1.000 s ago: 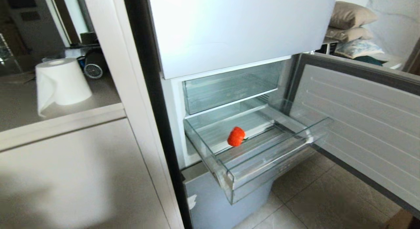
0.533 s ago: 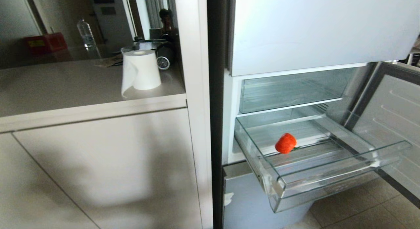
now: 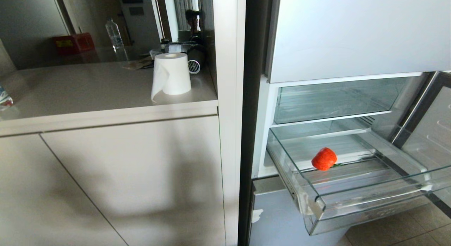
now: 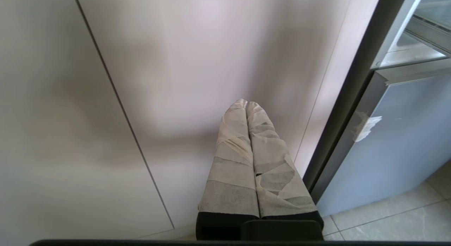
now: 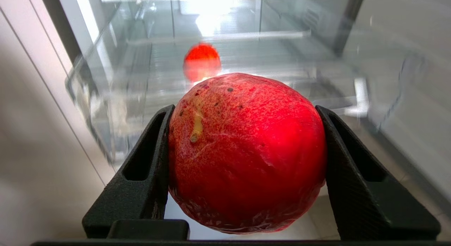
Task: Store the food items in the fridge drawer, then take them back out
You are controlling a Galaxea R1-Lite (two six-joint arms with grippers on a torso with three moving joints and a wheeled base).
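The clear fridge drawer [image 3: 370, 207] stands pulled out of the fridge, at the right of the head view. One food item, a small orange-red ribbed ball [image 3: 324, 158], lies on the drawer's ribbed floor near the middle. My right gripper [image 5: 243, 108] is shut on a second food item, a large round red fruit [image 5: 246, 158] with yellowish speckles. It holds the fruit in front of the drawer [image 5: 105, 98], with the ball [image 5: 202, 61] in sight beyond. My left gripper [image 4: 246, 104], its fingers wrapped in tape, is shut on nothing and hangs before a pale cabinet door. Neither gripper shows in the head view.
A paper roll [image 3: 171, 74] stands on the counter [image 3: 88, 91] left of the fridge, with a water bottle [image 3: 113, 31] and a red box [image 3: 74, 43] behind. An upper clear bin [image 3: 334, 101] sits above the drawer. The open fridge door [image 3: 435, 133] is at far right, above a tiled floor [image 3: 405, 232].
The head camera has swung left, so the fridge and drawer now sit further right in the picture and more counter shows. The orange-red ball has kept its place in the drawer.
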